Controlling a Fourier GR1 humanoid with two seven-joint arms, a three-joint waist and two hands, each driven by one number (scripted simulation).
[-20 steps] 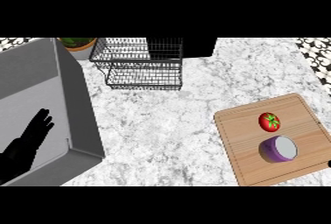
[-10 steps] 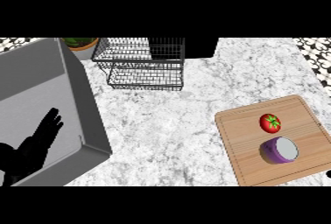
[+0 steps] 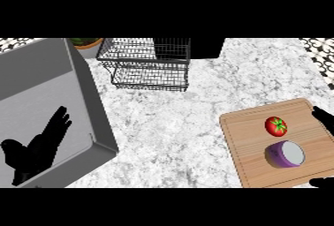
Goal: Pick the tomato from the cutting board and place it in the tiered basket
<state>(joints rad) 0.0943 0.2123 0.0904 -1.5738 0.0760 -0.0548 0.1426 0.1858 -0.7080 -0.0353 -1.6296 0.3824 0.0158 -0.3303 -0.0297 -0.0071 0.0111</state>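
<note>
1 tomato (image 3: 276, 126), 1 purple can (image 3: 286, 154), 1 cutting board (image 3: 248, 150), 1 tiered basket (image 3: 149, 64), 1 potted plant (image 3: 87, 45), 2 hands (image 3: 40, 145)

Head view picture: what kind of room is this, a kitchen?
Most likely a kitchen. There is a marble counter with a grey sink set in it, a wooden cutting board holding a tomato, and a wire tiered basket.

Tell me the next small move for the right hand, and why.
Probably slide the right hand left over the cutting board toward the tomato. Only a bit of that hand shows at the board's right edge, apart from the tomato, which lies untouched beside the purple can. The left hand rests open over the sink.
</note>
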